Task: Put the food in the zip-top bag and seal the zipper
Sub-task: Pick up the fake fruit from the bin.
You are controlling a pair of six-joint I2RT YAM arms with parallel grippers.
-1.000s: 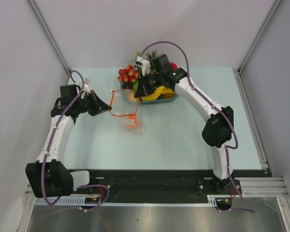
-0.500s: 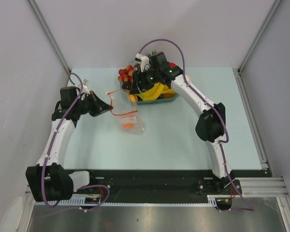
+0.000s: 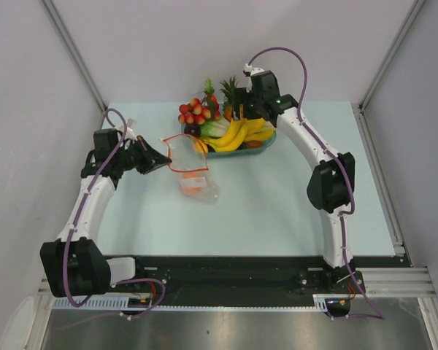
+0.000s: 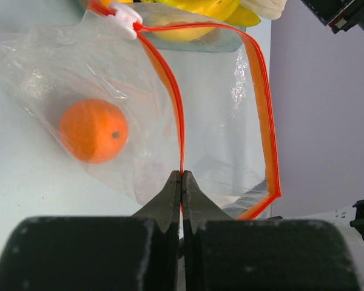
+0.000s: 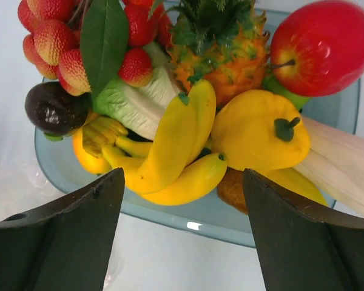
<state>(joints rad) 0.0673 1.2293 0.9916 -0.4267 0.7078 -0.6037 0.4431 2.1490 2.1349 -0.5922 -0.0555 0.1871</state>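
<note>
The zip-top bag (image 3: 190,172) lies on the table left of the tray, its mouth held wide, with a round orange (image 4: 93,130) inside. My left gripper (image 4: 182,176) is shut on the red-orange zipper (image 4: 264,103) at the near lip; it also shows in the top view (image 3: 160,162). My right gripper (image 5: 183,176) hangs open and empty over the tray, above the yellow banana bunch (image 5: 176,139). The red apple (image 5: 318,45) sits at the tray's far corner. From above, the banana bunch (image 3: 235,134) lies across the tray.
The blue-tinted tray (image 5: 346,109) also holds a pineapple (image 5: 224,42), a red berry cluster (image 5: 48,42), a yellow pepper (image 5: 255,133) and a dark fruit (image 5: 51,108). A white slider (image 4: 124,15) sits at the zipper's far end. Walls close in at the back and sides.
My right gripper has opened and drawn up and back to the right, away from the tray's left end; the banana bunch stays in the tray. The left gripper keeps its hold.
</note>
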